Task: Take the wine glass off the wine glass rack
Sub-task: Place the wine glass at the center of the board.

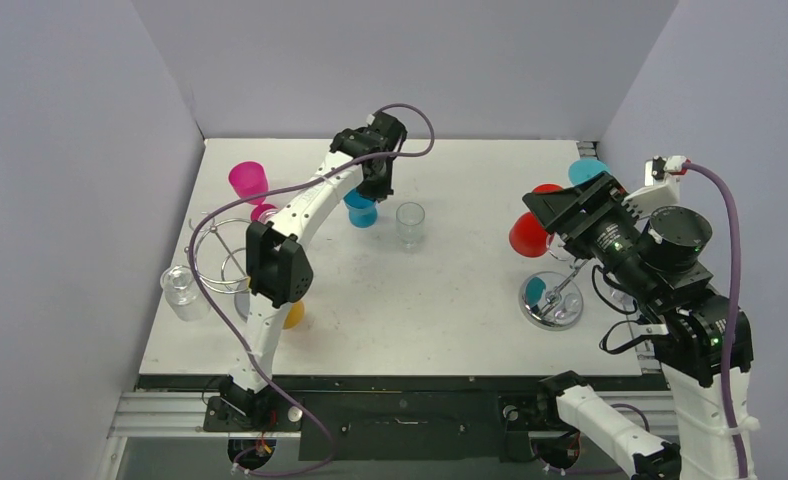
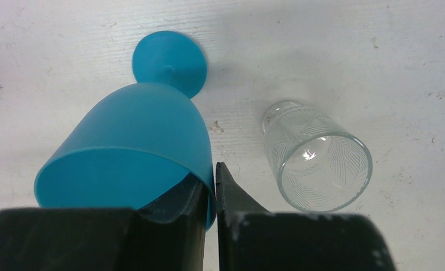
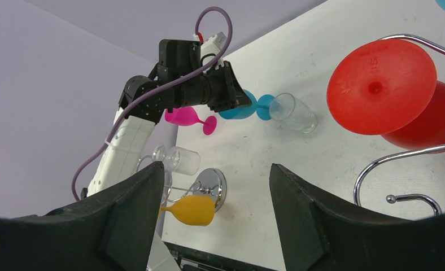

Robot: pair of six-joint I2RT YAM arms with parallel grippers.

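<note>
two jaws of the left gripper (image 2: 209,176) stand almost together, clamped on the thin rim wall of the translucent blue plastic wine glass (image 2: 127,141), one finger inside the bowl and one outside. that glass is off any rack: it stands upright on the white table (image 2: 350,51), its round foot apparently down on the surface, just beside a clear patterned glass tumbler (image 2: 317,155). the right gripper (image 3: 216,169) hangs with its jaws wide apart and holds nothing, near the chrome wire rack (image 3: 372,164) that carries two red plastic wine glasses (image 3: 381,84). the blue glass looks light and fairly stiff, smooth-walled, unlikely to shatter, but top-heavy on its narrow stem. the rim pinch suits it. on release, the inner finger should probably lift straight up, or it may drag the glass over into the tumbler.
</note>
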